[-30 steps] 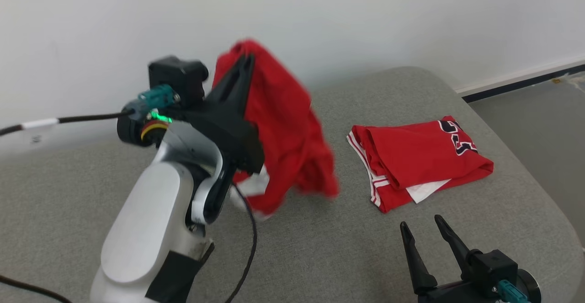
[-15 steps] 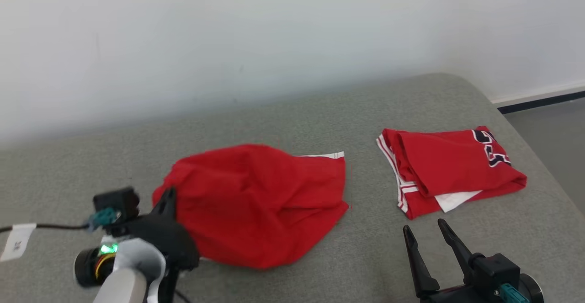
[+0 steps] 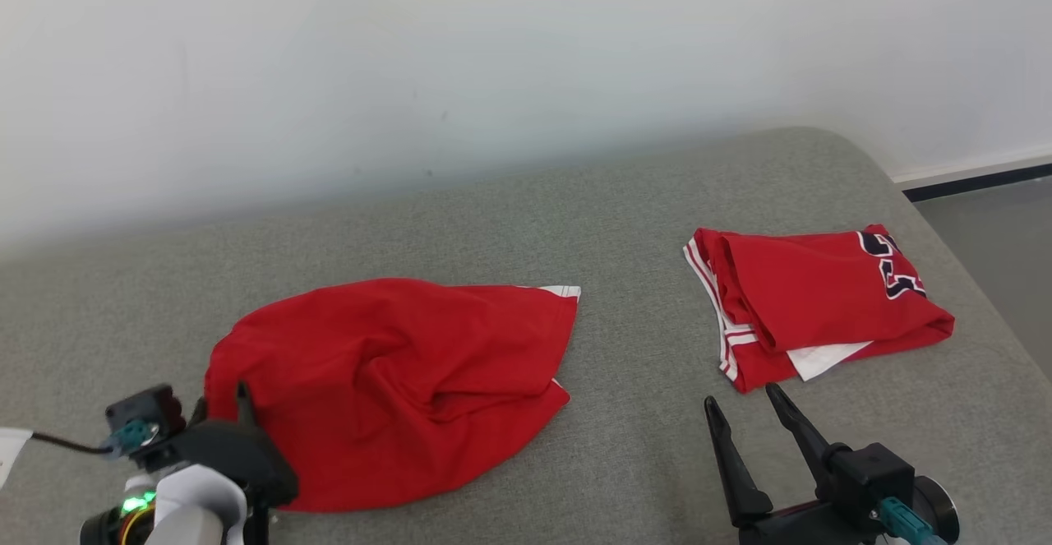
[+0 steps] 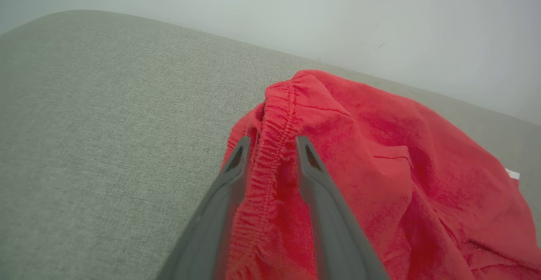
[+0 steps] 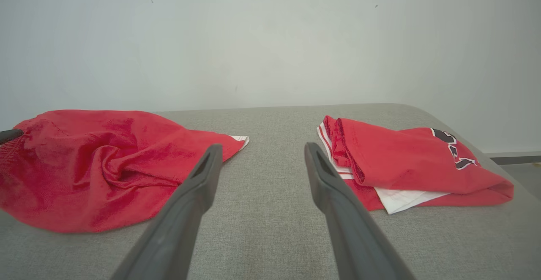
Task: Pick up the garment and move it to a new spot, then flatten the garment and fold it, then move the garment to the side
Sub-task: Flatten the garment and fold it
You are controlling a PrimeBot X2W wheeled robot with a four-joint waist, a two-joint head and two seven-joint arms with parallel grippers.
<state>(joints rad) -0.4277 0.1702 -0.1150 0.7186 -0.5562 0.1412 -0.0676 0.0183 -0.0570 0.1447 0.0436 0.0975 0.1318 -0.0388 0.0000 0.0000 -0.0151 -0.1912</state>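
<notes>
A grey fabric-covered tabletop [image 3: 625,200] with a rounded corner is set against a plain white wall [image 3: 493,60]; a dark skirting strip [image 3: 978,183] is seen at the right. The crumpled red shorts [image 3: 386,381] are spread at centre-left. The left pincer [image 4: 274,145] is parted, the elastic waistband [image 4: 277,115] lying between its fingers. The right pincer [image 3: 741,397] is held wide apart above bare fabric, near a folded red jersey [image 3: 822,298].

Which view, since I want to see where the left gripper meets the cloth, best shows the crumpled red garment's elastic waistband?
Left wrist view: the gathered waistband runs close-up between the fingers of the left gripper. Head and right wrist views show most of the crumpled garment, the band indistinct.
</notes>
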